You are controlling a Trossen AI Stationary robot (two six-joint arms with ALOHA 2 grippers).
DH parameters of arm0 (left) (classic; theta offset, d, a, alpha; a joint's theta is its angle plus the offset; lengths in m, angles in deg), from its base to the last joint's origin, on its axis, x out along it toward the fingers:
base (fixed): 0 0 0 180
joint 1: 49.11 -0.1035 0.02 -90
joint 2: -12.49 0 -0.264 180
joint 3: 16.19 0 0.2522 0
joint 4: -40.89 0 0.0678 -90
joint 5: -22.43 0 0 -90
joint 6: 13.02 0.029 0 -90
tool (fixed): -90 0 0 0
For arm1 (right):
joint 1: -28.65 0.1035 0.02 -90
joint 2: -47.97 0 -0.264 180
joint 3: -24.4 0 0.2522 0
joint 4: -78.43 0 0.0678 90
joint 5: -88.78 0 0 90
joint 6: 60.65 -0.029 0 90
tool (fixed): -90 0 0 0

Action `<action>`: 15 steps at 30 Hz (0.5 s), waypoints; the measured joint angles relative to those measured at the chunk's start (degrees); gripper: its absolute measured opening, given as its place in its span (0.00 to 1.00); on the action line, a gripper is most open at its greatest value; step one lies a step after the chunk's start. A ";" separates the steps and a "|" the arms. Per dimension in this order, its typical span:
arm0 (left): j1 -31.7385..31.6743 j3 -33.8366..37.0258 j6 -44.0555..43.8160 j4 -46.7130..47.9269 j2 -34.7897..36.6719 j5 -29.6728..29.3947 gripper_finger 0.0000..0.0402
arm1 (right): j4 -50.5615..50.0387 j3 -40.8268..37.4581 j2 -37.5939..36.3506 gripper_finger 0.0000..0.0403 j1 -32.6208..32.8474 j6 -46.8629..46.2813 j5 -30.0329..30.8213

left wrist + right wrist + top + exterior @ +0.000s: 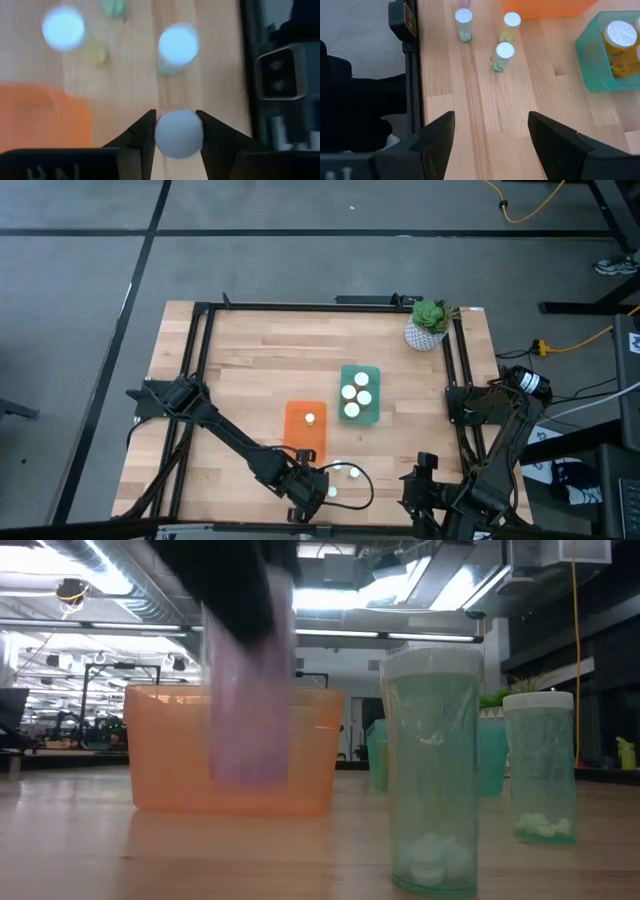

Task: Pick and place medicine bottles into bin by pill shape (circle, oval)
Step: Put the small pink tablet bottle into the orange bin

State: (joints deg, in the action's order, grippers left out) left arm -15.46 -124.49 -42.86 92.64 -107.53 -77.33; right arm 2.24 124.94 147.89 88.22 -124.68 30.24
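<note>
Near the worktop's (240, 360) front edge, left gripper (178, 135) is clamped on a bottle (179, 133); orange bin (306, 430) lies just behind. Right gripper (492, 131) waits, fingers apart.

Wooden table (250, 370) carries orange bin (305, 430), green bin (360, 393), bottles (354, 473).

Overhead looks straight down, low looks level across the table, wrists look close; all share the orange bin (305, 429).
</note>
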 joint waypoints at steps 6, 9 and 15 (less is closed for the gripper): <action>0.12 -8.09 4.11 13.90 2.70 -3.11 0.30 | 0.02 -0.04 0.00 0.63 0.01 0.00 0.00; 0.17 -10.98 7.82 19.47 4.78 -5.37 0.30 | 0.02 -0.04 0.00 0.63 0.01 0.00 0.00; -0.11 -11.63 15.27 23.98 8.88 -7.05 0.30 | 0.22 -0.04 -0.02 0.63 0.01 0.00 0.00</action>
State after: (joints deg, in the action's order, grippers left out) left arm -15.57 -136.11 -27.59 116.62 -98.65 -84.38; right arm 2.46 124.90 147.87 88.22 -124.68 30.24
